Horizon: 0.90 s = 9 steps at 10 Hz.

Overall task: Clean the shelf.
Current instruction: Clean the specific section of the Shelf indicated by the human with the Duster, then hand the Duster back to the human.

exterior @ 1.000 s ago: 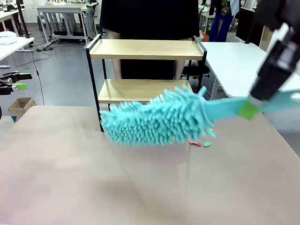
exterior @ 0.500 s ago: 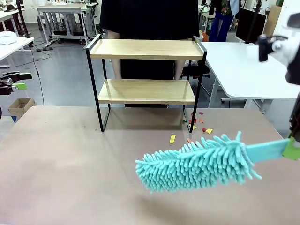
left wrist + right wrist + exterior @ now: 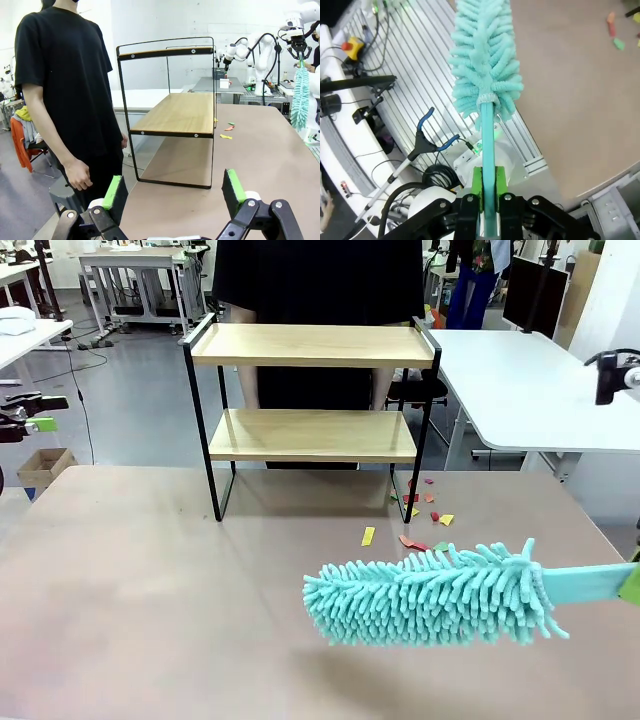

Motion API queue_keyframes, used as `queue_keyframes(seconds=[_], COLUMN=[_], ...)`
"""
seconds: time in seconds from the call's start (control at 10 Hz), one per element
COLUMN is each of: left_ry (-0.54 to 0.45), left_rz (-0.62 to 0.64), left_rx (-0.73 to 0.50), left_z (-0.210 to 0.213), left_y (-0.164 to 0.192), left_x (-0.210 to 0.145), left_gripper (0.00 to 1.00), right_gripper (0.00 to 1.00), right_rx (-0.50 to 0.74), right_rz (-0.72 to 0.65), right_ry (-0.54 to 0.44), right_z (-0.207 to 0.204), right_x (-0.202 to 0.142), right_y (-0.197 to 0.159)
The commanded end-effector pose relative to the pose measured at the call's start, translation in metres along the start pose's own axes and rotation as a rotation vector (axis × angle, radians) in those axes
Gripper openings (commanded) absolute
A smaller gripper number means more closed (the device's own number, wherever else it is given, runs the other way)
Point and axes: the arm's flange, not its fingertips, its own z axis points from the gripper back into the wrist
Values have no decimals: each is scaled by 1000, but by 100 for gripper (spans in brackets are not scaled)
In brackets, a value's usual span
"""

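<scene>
Up close, the right gripper (image 3: 488, 187) has its 2 green pads (image 3: 477, 186) pressed flat against the turquoise handle of the duster (image 3: 435, 595), a firm clamp with no gap showing. From that grip the handle runs straight out to the shaggy microfibre head, which in the front view hangs level above the table (image 3: 130, 600), long axis across the picture, tip toward the robot's left. Its handle leaves the picture at the right edge, where a sliver of green pad shows.

The left gripper (image 3: 175, 192) stands with its fingers (image 3: 116, 192) spread wide and nothing between them, held low and level off the table's end, looking along the tabletop at the shelf (image 3: 312, 420).

The shelf stands upright at the far side of the table, its 2 wooden boards running left to right (both bare). Coloured paper scraps (image 3: 420, 515) lie on the table by its right front leg. A person in a black T-shirt (image 3: 67, 95) stands just behind the shelf, one hand (image 3: 77, 175) hanging loose. No writing can be read anywhere.
</scene>
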Motion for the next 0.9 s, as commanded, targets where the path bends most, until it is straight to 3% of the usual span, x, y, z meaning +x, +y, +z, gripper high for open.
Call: queue_keyframes(seconds=[0.0, 0.8], left_ry=[-2, -2], left_rz=[-5, -5], left_rx=[1, 1], left_z=[0, 0], left_y=[-2, -2], left_x=[3, 3], left_gripper=[100, 100], right_gripper=[13, 13], right_rx=[17, 17], right_rz=[12, 12], right_ry=[30, 30], right_z=[1, 1], right_x=[2, 2], right_y=[2, 2])
